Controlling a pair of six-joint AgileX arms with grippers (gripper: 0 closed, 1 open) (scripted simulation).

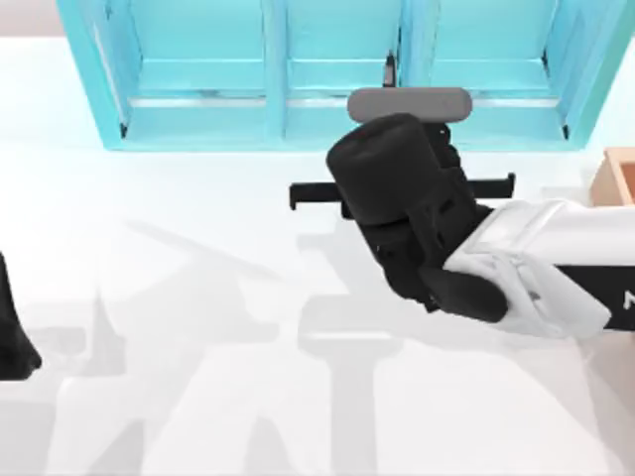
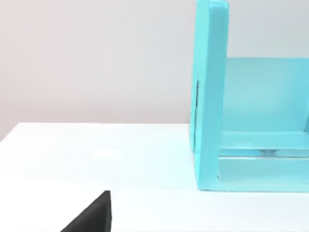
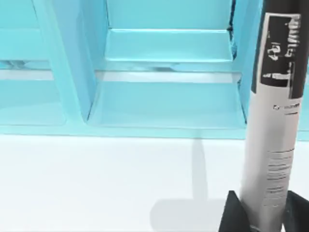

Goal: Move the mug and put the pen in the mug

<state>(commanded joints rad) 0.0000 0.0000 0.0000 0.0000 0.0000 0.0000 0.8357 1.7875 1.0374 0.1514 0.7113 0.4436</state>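
Our right gripper (image 3: 263, 212) is clamped on the pen (image 3: 273, 130), which stands upright between its fingers, before the blue shelf (image 3: 164, 96). We should keep it vertical while seeking the mug. Our left gripper (image 1: 12, 332) sits parked far off left; its opening we cannot tell.

we note the pen (image 3: 273, 140) barrel as smooth grey-white plastic with dark print; the turquoise shelf (image 1: 337, 74) looks glossy, faintly reflective; the white table (image 1: 198, 297) appears smooth, matt.
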